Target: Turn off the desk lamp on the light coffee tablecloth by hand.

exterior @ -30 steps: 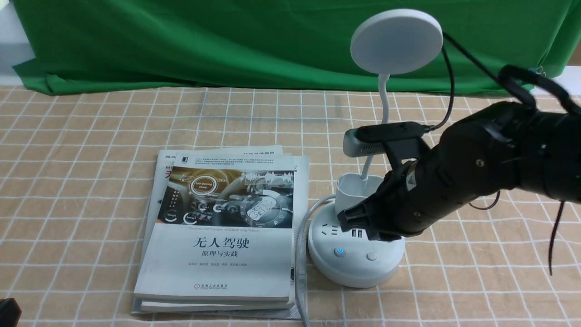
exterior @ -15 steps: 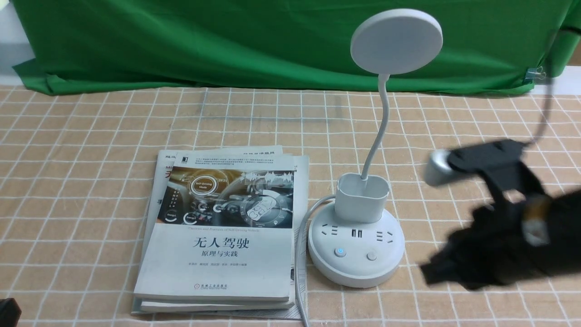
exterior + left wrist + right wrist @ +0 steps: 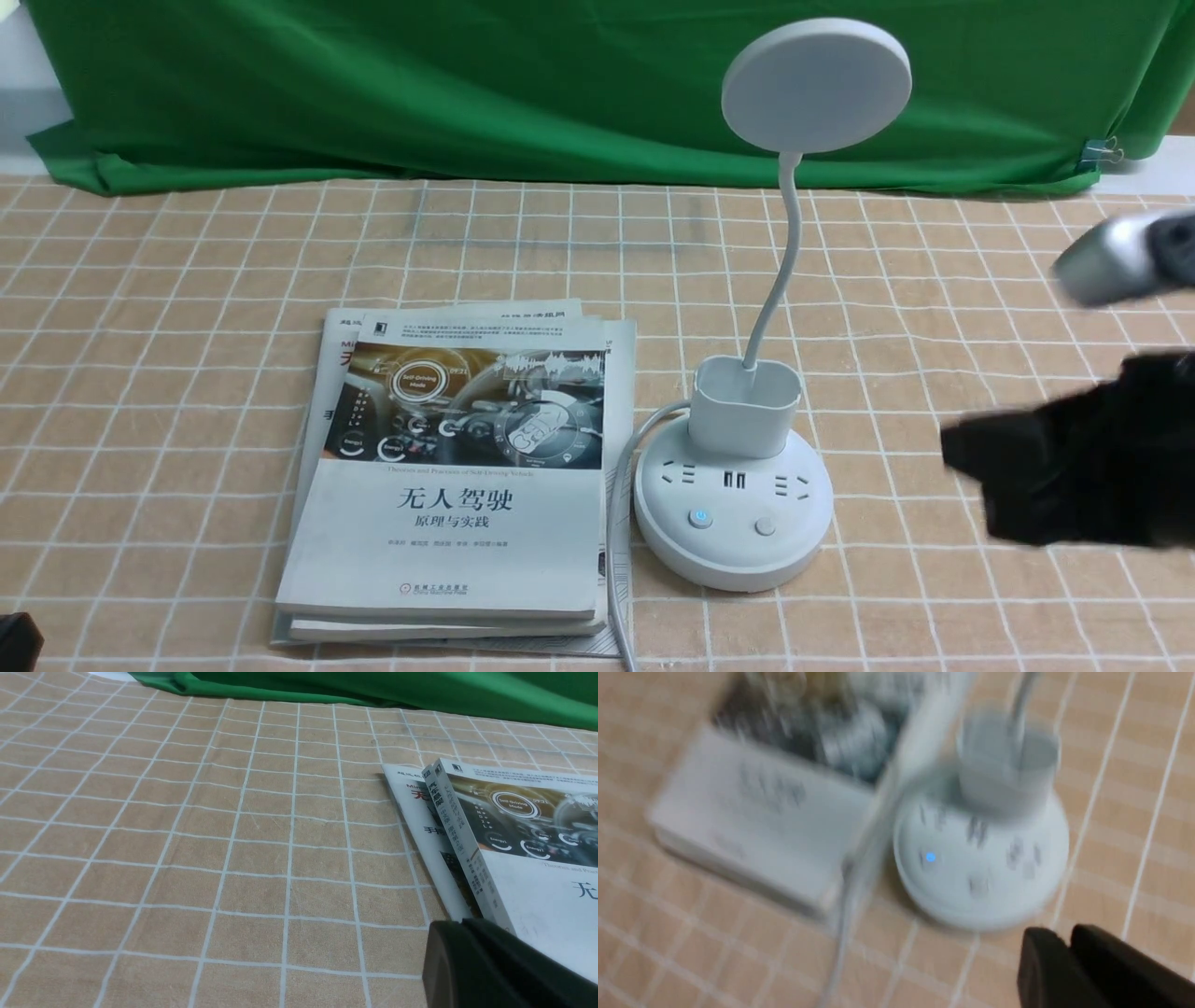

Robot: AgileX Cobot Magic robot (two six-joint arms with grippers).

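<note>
— Where is the bulky black right gripper (image 3: pixel 976 453)?
— At the front view's right edge, blurred, high over the tan tablecloth with its white grid (image 3: pixel 187 373). Its tip points left, clear of the lamp. The wrist view shows its fingers (image 3: pixel 1045 970) pressed together, empty. Of the left gripper (image 3: pixel 490 970) only one black edge shows; it's shut, empty.
— And the white disc-headed desk lamp (image 3: pixel 733 523)?
— Upright on that cloth, just right of the stacked books (image 3: pixel 457 467). Its thin neck curves up, and one base button (image 3: pixel 698 517) glows blue.

Stack of books (image 3: pixel 448 485) lies flat, cover up; green cloth (image 3: pixel 467 84) drapes behind it, a metal clip (image 3: pixel 1104 149) at its right edge
</note>
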